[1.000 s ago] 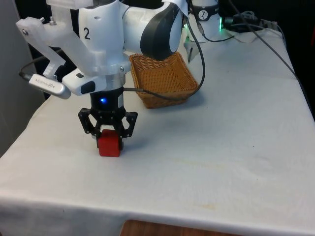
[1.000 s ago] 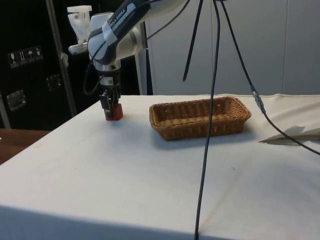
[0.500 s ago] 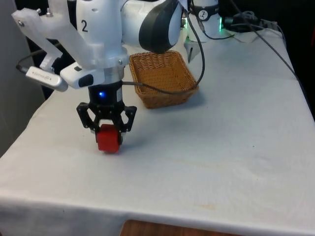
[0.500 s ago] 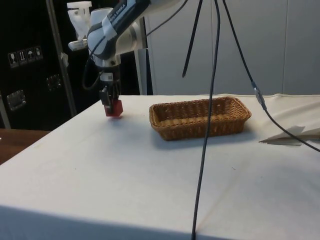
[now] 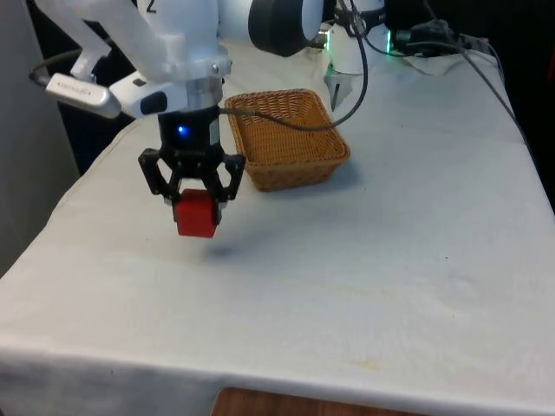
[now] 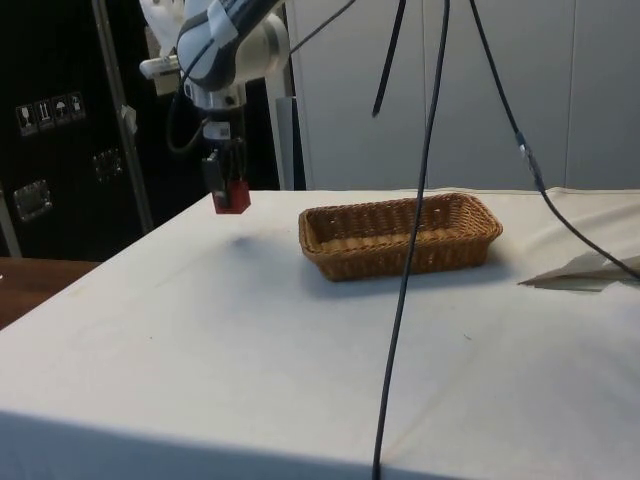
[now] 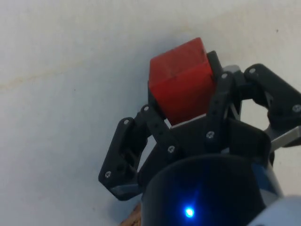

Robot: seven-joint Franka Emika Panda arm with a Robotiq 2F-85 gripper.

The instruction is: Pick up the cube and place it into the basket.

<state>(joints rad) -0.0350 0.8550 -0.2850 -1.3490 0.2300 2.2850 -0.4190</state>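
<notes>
Front view first, from its left: you see the gripper [image 5: 194, 198] pinching the red cube [image 5: 195, 213] between its fingers, lifted clear of the white cloth [image 5: 364, 277], with a faint shadow under it. To the front view's right of it, the wicker basket [image 5: 286, 139] sits on the cloth, near the cube but apart. From the side you see the cube [image 6: 232, 196] hanging above the table, with the basket [image 6: 400, 235] further right
</notes>
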